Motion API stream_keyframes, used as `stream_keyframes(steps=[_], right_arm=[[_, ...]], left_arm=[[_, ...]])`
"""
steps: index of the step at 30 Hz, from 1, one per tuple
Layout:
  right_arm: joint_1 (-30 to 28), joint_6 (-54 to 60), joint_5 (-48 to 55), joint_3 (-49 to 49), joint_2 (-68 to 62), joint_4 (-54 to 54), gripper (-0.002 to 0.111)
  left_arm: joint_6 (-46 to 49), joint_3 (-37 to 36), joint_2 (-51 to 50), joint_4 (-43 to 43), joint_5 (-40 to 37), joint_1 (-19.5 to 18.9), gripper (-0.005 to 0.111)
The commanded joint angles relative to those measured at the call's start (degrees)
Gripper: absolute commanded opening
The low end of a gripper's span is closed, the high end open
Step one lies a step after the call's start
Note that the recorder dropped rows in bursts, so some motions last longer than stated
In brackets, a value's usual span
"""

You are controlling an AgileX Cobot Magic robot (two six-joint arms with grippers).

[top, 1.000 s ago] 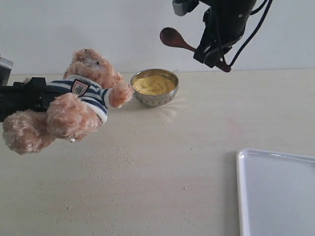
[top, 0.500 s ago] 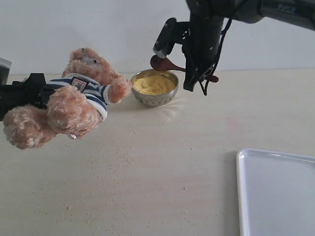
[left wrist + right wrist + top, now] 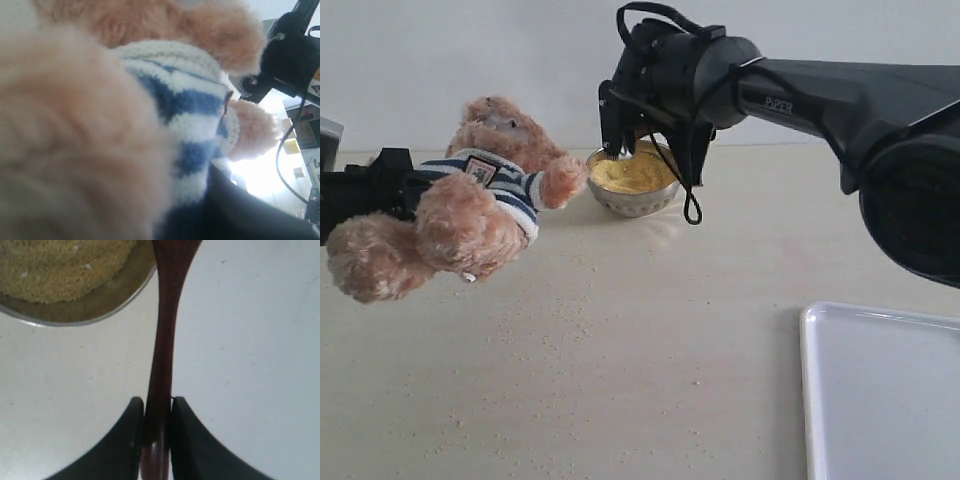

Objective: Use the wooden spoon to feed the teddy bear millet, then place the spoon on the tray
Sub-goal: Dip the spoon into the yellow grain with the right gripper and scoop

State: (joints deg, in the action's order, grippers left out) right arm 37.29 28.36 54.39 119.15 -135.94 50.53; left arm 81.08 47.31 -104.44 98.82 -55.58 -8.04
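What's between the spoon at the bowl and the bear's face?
Nothing visible blocks it. The right gripper holds the wooden spoon at the millet bowl; the paw of the teddy bear sticks out beside the rim, just below the line to its face, so lift over it.

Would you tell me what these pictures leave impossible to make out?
Wooden spoon, bowl end: cut off by the right wrist view's edge, hidden behind the right arm in the exterior view.
Tray: cut off by the exterior view's right and bottom edges.
Teddy bear: blurred fur fills the left wrist view.
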Motion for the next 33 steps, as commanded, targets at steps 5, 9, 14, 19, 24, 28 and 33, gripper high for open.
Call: stream_keyframes(steps=[5,9,14,19,24,28,33], right_arm=[[-0.32,4.05,0.60,0.26,-2.07,1.09,0.000],[-0.75,7.48,0.70,0.26,-2.07,0.00,0.000],[-0.76,10.19,1.18,0.26,-2.07,-2.06,0.000],[-0.76,11.15,1.99,0.26,-2.07,-4.22,0.000],[-0.76,12.65,3.87,0.26,-2.07,-4.98,0.000],[-0.76,12.65,3.87,0.26,-2.07,-5.13,0.000],[-0.76,10.23,3.89,0.26,-1.83,-5.69,0.000]], left_arm=[[-0.50,0.02,0.05,1.13,-1.90,-0.80,0.005],[-0.50,0.02,0.05,1.13,-1.90,-0.80,0.005],[-0.50,0.02,0.05,1.13,-1.80,-0.80,0.005],[-0.50,0.02,0.05,1.13,-1.80,-0.80,0.005],[-0.50,0.02,0.05,1.13,-1.80,-0.80,0.005],[-0.50,0.02,0.05,1.13,-1.80,-0.80,0.005],[-0.50,0.02,0.05,1.13,-1.80,-0.80,0.005]])
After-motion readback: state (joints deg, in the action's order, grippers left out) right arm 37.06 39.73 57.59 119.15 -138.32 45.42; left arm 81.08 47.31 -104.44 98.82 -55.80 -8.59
